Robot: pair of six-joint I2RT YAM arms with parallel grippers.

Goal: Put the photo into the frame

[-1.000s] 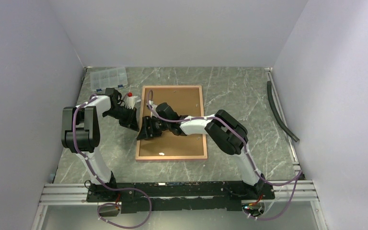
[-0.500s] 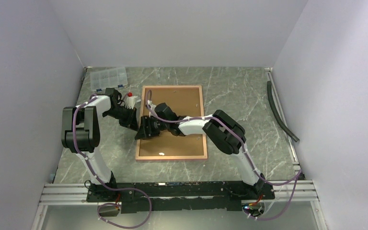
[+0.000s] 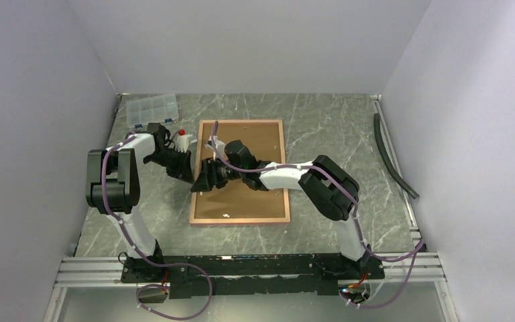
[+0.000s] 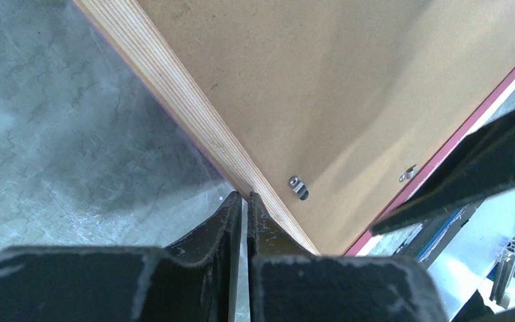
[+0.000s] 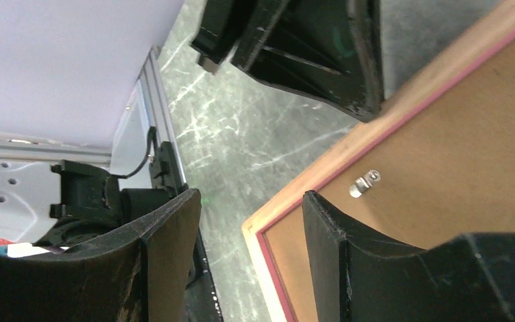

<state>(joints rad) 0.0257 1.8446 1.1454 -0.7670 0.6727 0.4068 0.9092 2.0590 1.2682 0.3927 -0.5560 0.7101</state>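
frame (image 3: 285, 174) back up, brown board (image 3: 255, 137) in it | photo hidden, can't tell if in | left gripper (image 4: 245, 201) shut, right gripper (image 5: 250, 198) half open, both empty at 9 o'clock edge

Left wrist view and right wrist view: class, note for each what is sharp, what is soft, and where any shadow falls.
Left wrist view: the frame shows sharp wood grain, the left gripper is dark and soft, shadow bands cross the backing board. Right wrist view: the metal clip is crisp, the right gripper blurs.

Frame (image 3: 255, 221) back-up, mid table (image 3: 335, 127)
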